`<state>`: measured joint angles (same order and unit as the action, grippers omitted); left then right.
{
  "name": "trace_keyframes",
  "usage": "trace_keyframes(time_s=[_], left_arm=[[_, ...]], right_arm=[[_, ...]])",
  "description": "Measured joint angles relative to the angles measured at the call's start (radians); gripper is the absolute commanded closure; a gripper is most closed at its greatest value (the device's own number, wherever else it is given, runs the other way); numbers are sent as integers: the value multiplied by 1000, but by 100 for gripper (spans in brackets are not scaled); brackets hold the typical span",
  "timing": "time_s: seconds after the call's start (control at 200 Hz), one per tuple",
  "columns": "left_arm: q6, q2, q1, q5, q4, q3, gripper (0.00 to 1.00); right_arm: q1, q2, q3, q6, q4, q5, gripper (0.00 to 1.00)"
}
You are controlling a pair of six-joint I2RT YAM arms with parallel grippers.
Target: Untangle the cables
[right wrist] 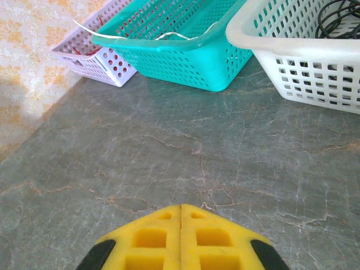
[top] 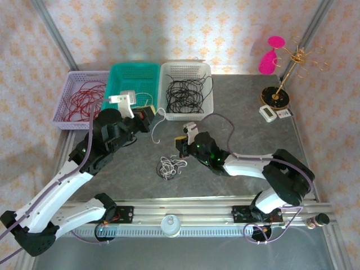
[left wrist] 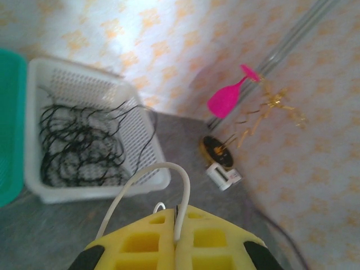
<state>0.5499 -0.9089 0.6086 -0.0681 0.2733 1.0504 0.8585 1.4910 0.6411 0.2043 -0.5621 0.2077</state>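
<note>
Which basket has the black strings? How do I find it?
Look along the back of the grey table. Past the purple basket and the green basket, the white basket stands at the right end. Only it holds black strings.

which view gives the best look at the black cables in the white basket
The top external view: the black cables lie in the white basket, the whole tangle seen from above. The left wrist view shows them, but blurred and at a slant. The right wrist view catches a few loops at its top right corner.
</note>
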Motion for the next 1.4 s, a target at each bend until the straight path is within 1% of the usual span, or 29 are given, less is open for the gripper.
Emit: trace_keyframes(time_s=[0.04,0.095,0.145,0.165,0.2,0.255,0.37,0.506,0.651,0.711,0.761,0.836,0.896,1.101,1.146,1.301,1.401], left_arm=[[3,18,0,3,4,-36,100],[6,37,0,3,8,-77,100],[6,47,0,3,9,-99,100],[6,50,0,3,8,-105,100],[6,52,0,3,8,-109,100],[5,52,0,1,6,-109,100],[-5,49,0,-29,3,-109,100],[-34,45,0,-82,5,-102,100],[-66,45,0,-111,7,-64,100],[-81,45,0,-124,7,-52,100],[-89,45,0,-135,7,-47,100],[-108,45,0,-154,7,-41,100],[-127,45,0,-164,6,-35,100],[-186,43,0,-134,7,30,100],[-198,36,0,-129,8,56,100],[-246,-27,-2,-95,44,134,100],[-272,-89,-29,-60,92,195,100]], right_arm=[[0,-17,0,5,31,0,99],[0,-49,-6,5,72,5,94],[0,-77,-13,2,97,20,82],[0,-91,-16,0,105,32,73],[0,-113,-20,-13,113,58,62],[0,-142,-22,-39,113,106,53],[0,-173,-11,-72,84,195,47],[-2,-150,53,-74,42,289,43],[-5,-40,170,-16,-11,393,44],[-7,7,196,28,-40,428,47],[-7,40,200,63,-68,448,54],[-6,82,200,98,-76,451,69],[-6,115,200,125,-75,449,78],[-6,152,180,172,-86,444,98],[-6,152,172,184,-95,444,100],[-1,152,148,189,-156,444,100],[0,152,130,189,-174,433,100]])
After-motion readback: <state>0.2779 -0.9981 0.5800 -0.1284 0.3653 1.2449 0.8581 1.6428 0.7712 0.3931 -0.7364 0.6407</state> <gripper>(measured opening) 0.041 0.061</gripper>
